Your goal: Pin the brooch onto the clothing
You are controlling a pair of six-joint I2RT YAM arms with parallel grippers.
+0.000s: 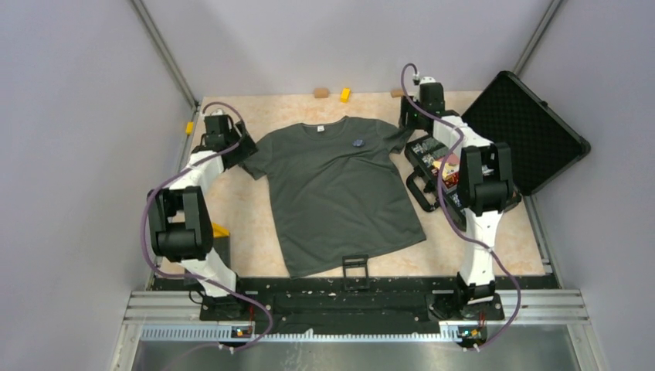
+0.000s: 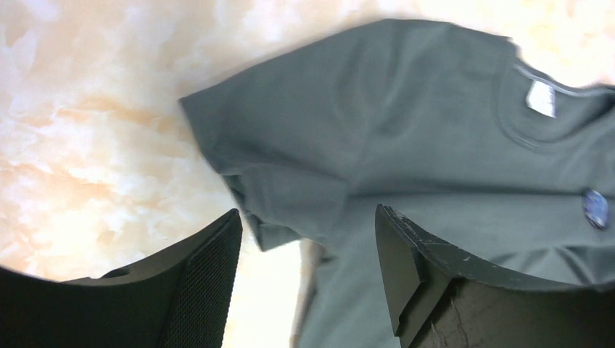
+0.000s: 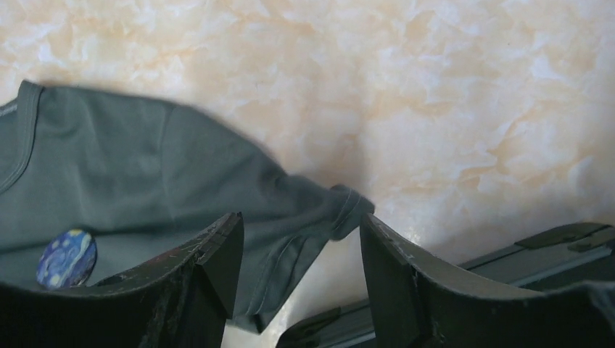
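Observation:
The dark grey-green T-shirt (image 1: pixel 340 193) lies flat on the table, neck toward the back. The small blue-and-silvery brooch (image 1: pixel 358 142) sits on its chest near the right shoulder; it also shows in the left wrist view (image 2: pixel 595 209) and the right wrist view (image 3: pixel 67 258). My left gripper (image 1: pixel 246 149) is open over the shirt's left sleeve (image 2: pixel 290 196), with nothing between its fingers. My right gripper (image 1: pixel 407 122) is open over the right sleeve (image 3: pixel 304 225), also empty.
An open black case (image 1: pixel 529 131) lies at the back right, its tray of small parts (image 1: pixel 436 166) beside the shirt. A small black square frame (image 1: pixel 355 269) sits at the shirt's hem. Small yellow and tan blocks (image 1: pixel 344 94) line the back edge.

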